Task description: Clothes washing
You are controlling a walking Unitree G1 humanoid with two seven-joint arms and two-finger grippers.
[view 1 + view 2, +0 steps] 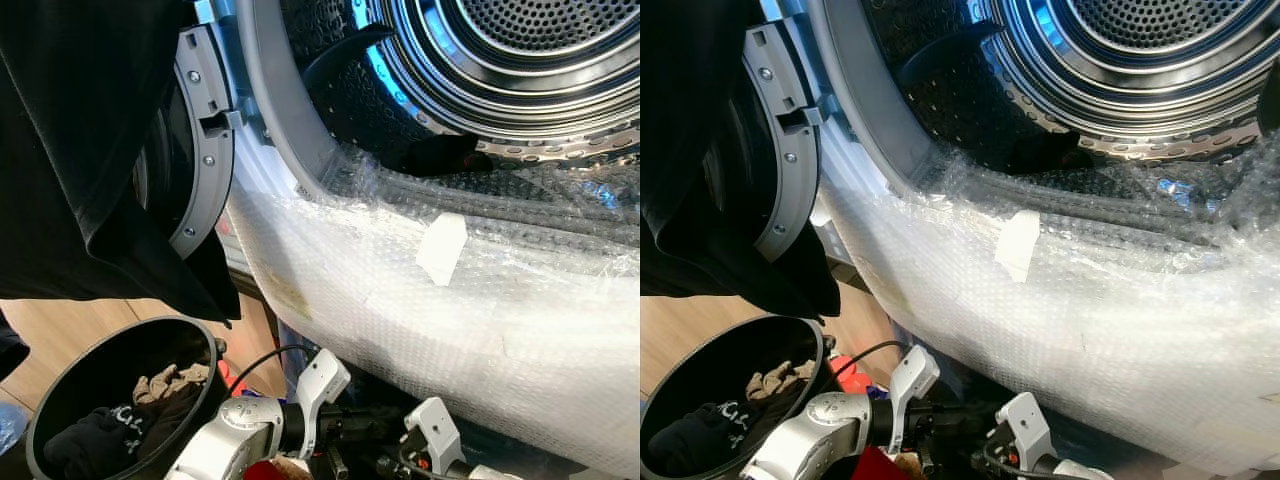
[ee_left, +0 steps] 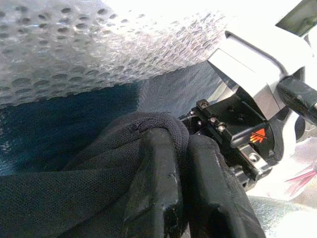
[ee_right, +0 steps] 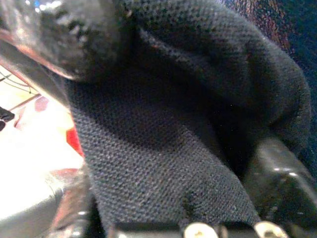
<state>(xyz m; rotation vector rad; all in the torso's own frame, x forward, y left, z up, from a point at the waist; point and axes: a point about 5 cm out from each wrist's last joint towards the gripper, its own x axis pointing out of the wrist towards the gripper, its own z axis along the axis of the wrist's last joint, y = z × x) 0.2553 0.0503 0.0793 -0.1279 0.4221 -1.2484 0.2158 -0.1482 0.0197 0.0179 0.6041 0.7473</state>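
Left arm [image 1: 235, 435]: rounded silver-grey metal housing with a circular joint cap, ending in a white angular wrist bracket [image 1: 322, 382]. A thin black cable [image 1: 262, 358] loops above it. Right arm's white bracket [image 1: 432, 424] carries small dark screw holes. Left gripper [image 2: 185, 198]: two long, thick black fingers [image 2: 153, 198] with a scuffed, slightly glossy surface. Right gripper's mount [image 2: 237, 126]: black block with silver screw heads and an orange-red hand-shaped marking [image 2: 257, 136], capped by a white housing.
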